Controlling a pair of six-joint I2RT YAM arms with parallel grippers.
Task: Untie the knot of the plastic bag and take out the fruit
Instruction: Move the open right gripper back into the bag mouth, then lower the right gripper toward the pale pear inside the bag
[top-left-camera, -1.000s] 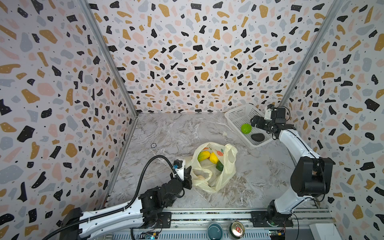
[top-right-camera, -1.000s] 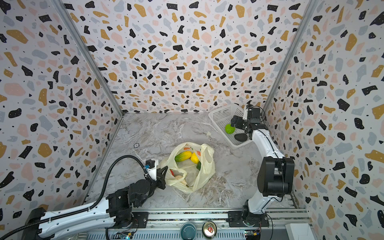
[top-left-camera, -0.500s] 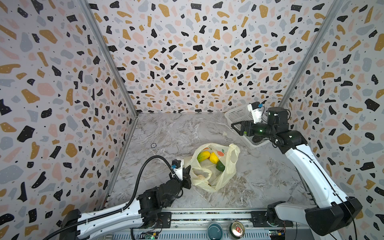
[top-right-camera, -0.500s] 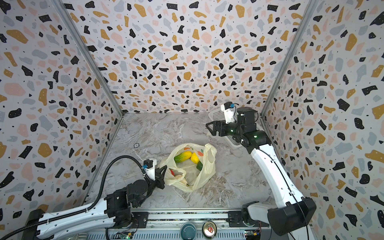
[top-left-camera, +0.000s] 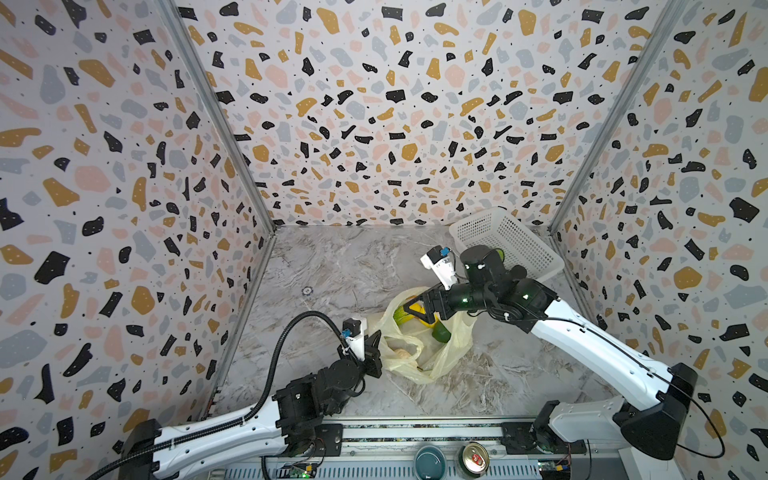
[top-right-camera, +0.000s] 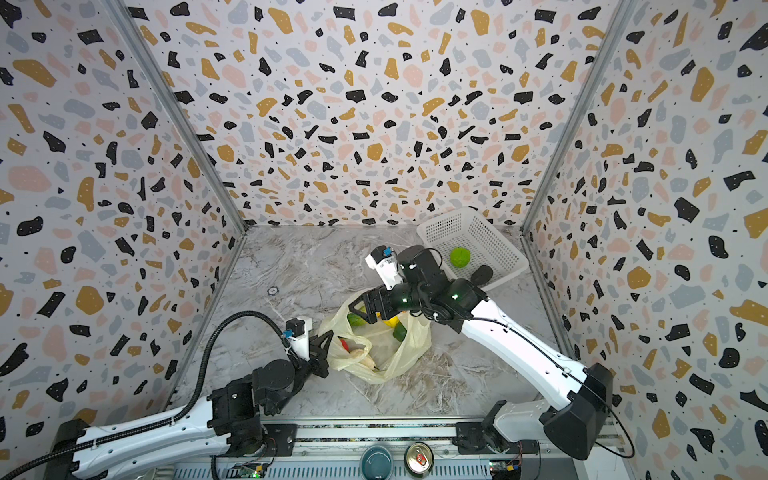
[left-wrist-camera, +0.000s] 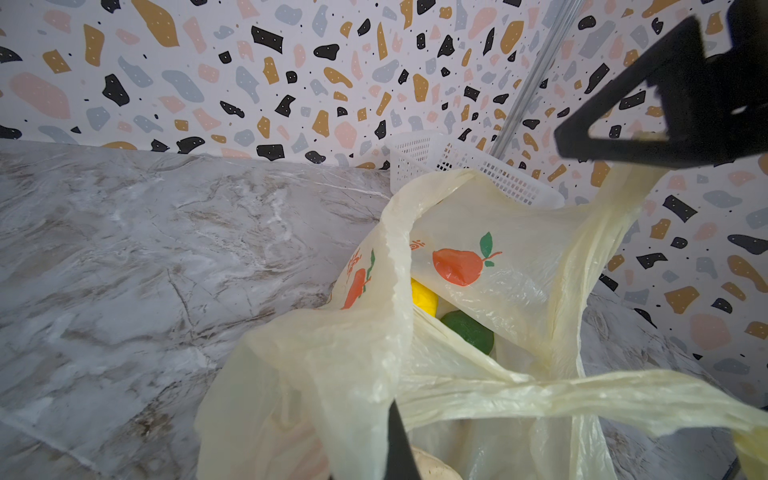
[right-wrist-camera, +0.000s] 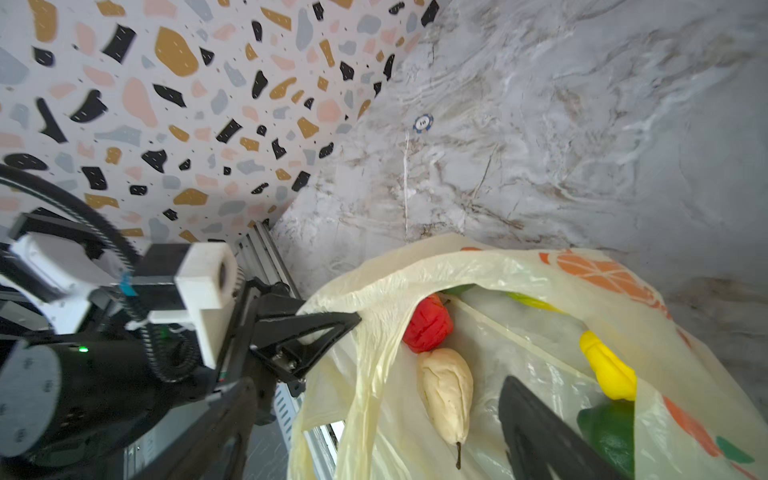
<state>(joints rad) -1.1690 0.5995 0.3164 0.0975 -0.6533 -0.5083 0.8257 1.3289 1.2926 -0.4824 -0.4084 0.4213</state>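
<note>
The pale yellow plastic bag lies mid-table, its mouth gaping. The knot is out of view; a loose handle strip crosses the opening. Inside lie fruit: a red piece, a cream pear, a yellow piece and a dark green one. My left gripper is shut on the bag's near rim. My right gripper hovers open over the far side of the bag's mouth, with one of its fingers just above the fruit.
A white perforated basket stands at the back right corner, holding a lime green fruit and a near-black one. A small round marker sits on the marble. A can and a teal bowl rest by the front rail.
My right arm has swung from the basket across to the bag, its open gripper now over the bag's mouth. The left gripper has kept its hold on the bag's rim.
</note>
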